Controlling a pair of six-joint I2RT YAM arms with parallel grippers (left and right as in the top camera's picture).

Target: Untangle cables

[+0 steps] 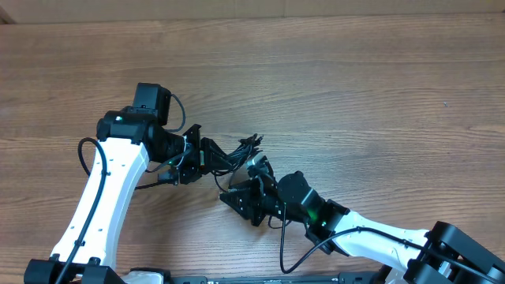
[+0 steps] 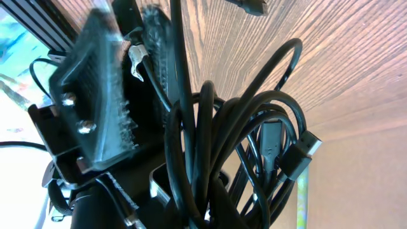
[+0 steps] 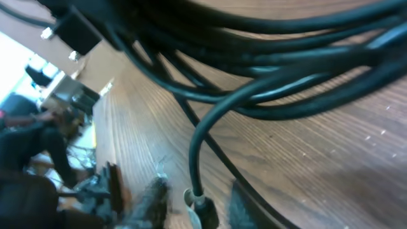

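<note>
The cables (image 1: 237, 154) are a tangled bundle of thin black cords, held between the two grippers above the wooden table. My left gripper (image 1: 196, 160) is shut on the bundle's left side. In the left wrist view the looped cords (image 2: 254, 146) run down through its jaws (image 2: 210, 210), and a black plug (image 2: 299, 156) hangs at the right. My right gripper (image 1: 251, 183) is just below and right of the bundle. In the blurred right wrist view its fingers (image 3: 198, 207) stand apart, with one cord's plug end (image 3: 202, 213) between them. The other cords (image 3: 267, 70) stretch across above.
The wooden table (image 1: 371, 95) stretches all round. The two grippers are very close together near the table's middle front. The thick black arm cables (image 1: 87, 158) loop beside the left arm.
</note>
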